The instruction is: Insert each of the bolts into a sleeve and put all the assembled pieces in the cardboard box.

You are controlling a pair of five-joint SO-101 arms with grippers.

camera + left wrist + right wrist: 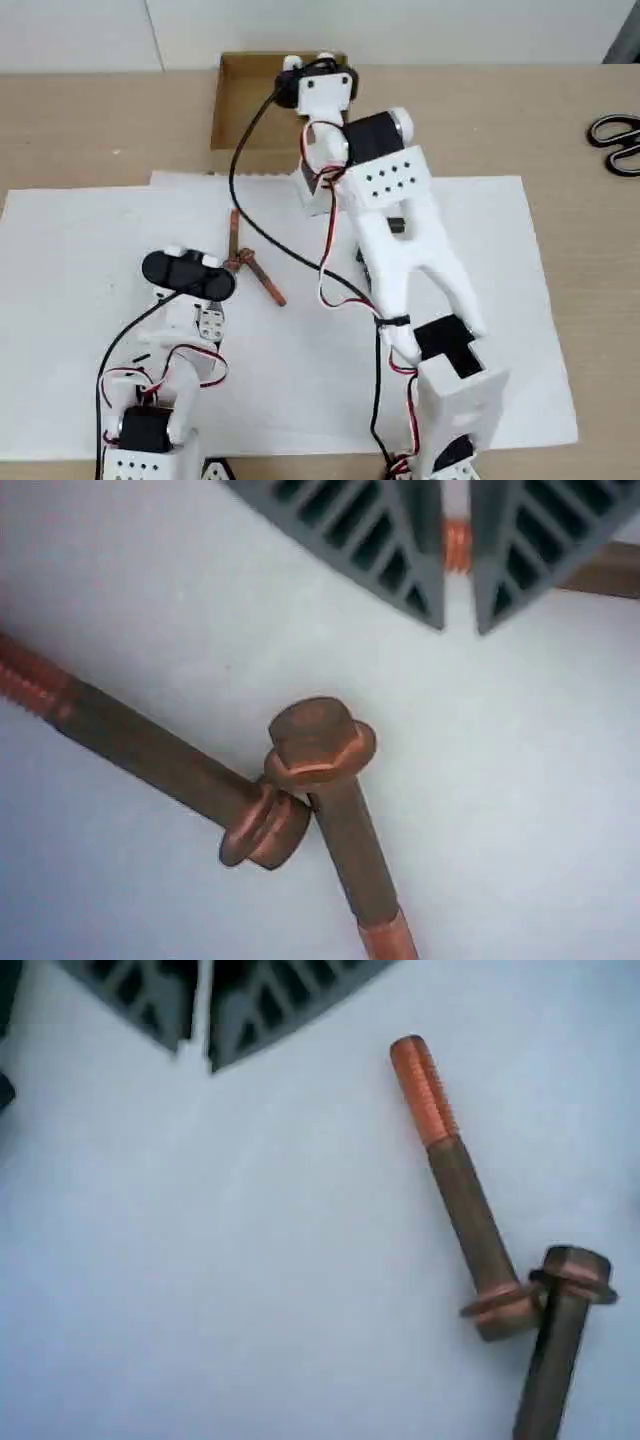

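Bolts (320,742) form a V, heads touching, threads outward; left gripper (458,625) and right gripper (195,1055) clenched.

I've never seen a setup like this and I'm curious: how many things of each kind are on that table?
Robot arms: 2
Bolts: 3
Cardboard box: 1
Scissors: 1
White paper sheet: 1
Total: 8
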